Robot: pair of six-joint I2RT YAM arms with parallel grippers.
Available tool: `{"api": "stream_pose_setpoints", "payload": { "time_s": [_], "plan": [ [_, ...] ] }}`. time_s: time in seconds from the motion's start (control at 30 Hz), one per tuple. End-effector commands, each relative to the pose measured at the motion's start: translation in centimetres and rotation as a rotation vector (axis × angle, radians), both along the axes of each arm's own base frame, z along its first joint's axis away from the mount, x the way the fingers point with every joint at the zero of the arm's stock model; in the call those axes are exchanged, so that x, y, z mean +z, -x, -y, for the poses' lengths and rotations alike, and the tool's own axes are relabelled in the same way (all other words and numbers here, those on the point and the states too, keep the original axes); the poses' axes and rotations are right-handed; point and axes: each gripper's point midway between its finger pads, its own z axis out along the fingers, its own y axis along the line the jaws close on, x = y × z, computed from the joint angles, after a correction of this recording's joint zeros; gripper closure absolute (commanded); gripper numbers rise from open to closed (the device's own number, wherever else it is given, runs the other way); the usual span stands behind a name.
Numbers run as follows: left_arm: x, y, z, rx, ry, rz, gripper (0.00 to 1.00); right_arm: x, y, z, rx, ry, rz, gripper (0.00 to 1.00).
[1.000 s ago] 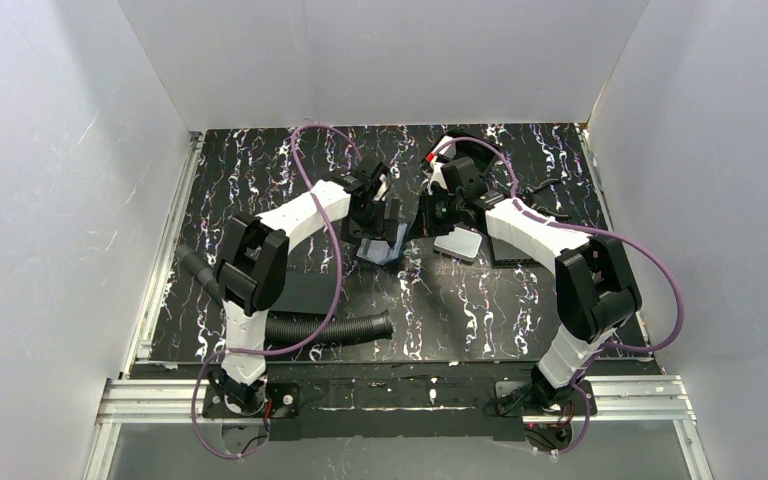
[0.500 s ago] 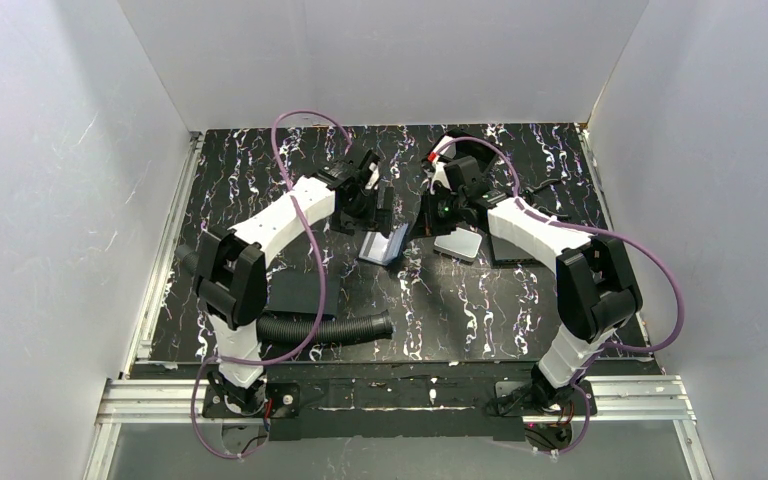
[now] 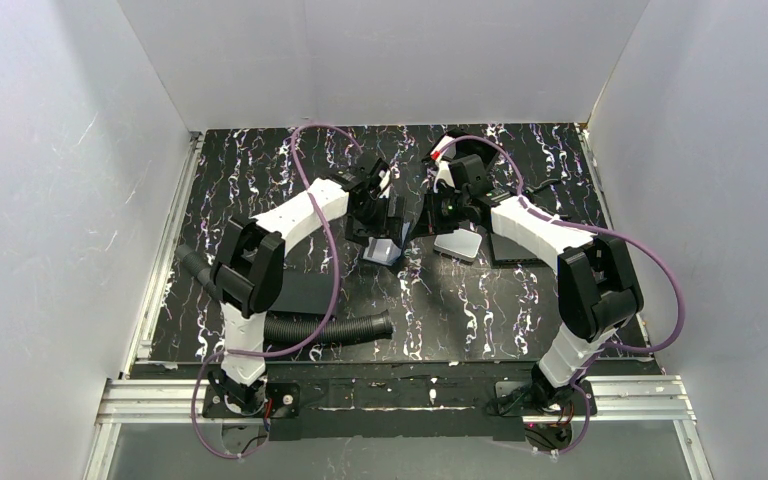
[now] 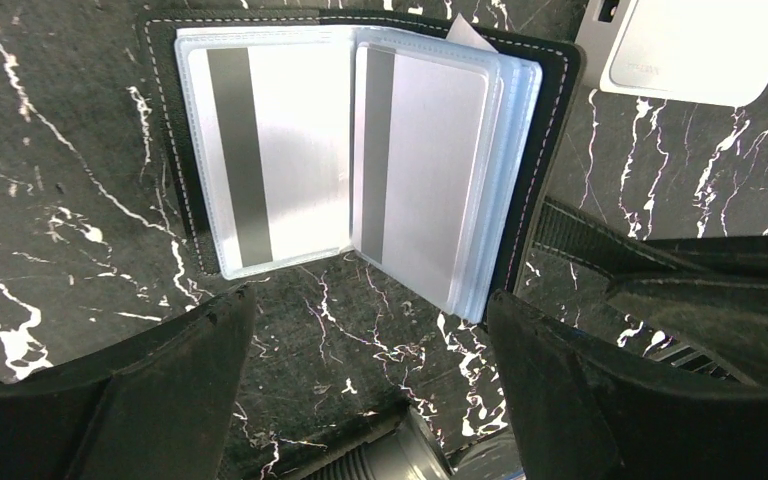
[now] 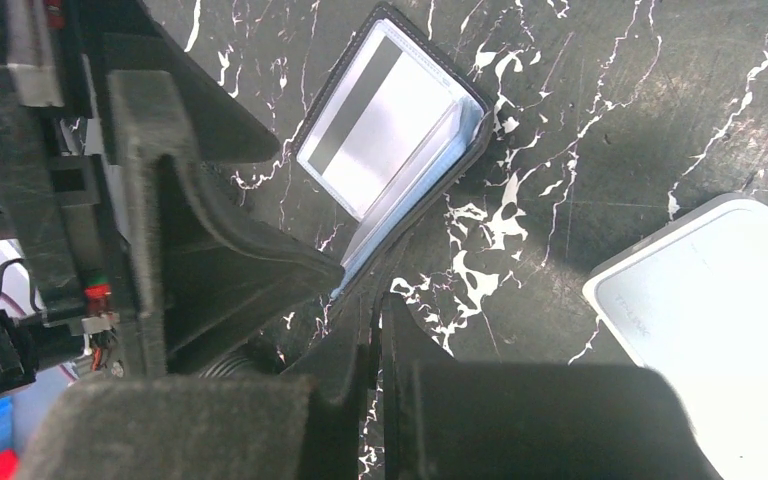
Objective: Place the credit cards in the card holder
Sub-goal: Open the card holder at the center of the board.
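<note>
Marbled table (image 3: 460,310): left gripper (image 4: 365,330) gaping above open card holder (image 4: 290,150); right gripper (image 5: 375,310) pinching it.

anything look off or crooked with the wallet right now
One thing: in the open card holder, a pale corner pokes out crooked behind the right-hand sleeves, not squared with the credit cards. Those sleeves also fan up instead of lying flat.

On the table (image 3: 480,300), the open card holder (image 4: 175,180) lies with credit cards (image 4: 420,180) in its sleeves, the metal case (image 4: 700,45) just right of it, and a corrugated hose (image 3: 330,328) nearer the bases.
</note>
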Motion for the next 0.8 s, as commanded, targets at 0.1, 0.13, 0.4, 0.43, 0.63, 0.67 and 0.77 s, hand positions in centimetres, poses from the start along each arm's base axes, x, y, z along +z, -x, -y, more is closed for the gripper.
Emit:
{"api": "stream_pose_setpoints", "payload": {
  "time_s": [0.1, 0.13, 0.4, 0.43, 0.63, 0.67, 0.77],
  "plan": [
    [0.5, -0.6, 1.2, -0.012, 0.017, 0.015, 0.17, 1.9, 0.1, -0.2, 0.02, -0.04, 0.046, 0.99],
    [0.3, -0.7, 1.1, -0.01, 0.011, 0.017, 0.18, 1.8, 0.1, -0.3, 0.021, -0.04, 0.045, 0.99],
    [-0.9, -0.6, 0.2, -0.003, -0.042, 0.01, 0.32, 1.3, 0.0, 0.2, 0.009, -0.02, 0.044, 0.99],
    [-0.9, -0.6, 0.1, -0.004, -0.042, 0.01, 0.34, 1.1, 0.0, 0.3, 0.006, -0.013, 0.044, 0.99],
    [-0.5, -0.5, 1.1, -0.017, 0.008, 0.0, 0.46, 1.0, -0.2, 0.1, -0.005, -0.041, 0.016, 0.87],
    [-0.4, -0.5, 1.3, -0.018, 0.022, -0.001, 0.48, 1.1, -0.2, 0.0, -0.01, -0.05, 0.011, 0.86],
    [0.0, -0.4, 2.3, -0.025, 0.078, -0.008, 0.5, 1.0, -0.4, -0.3, -0.034, -0.08, -0.014, 0.86]
  ]
}}
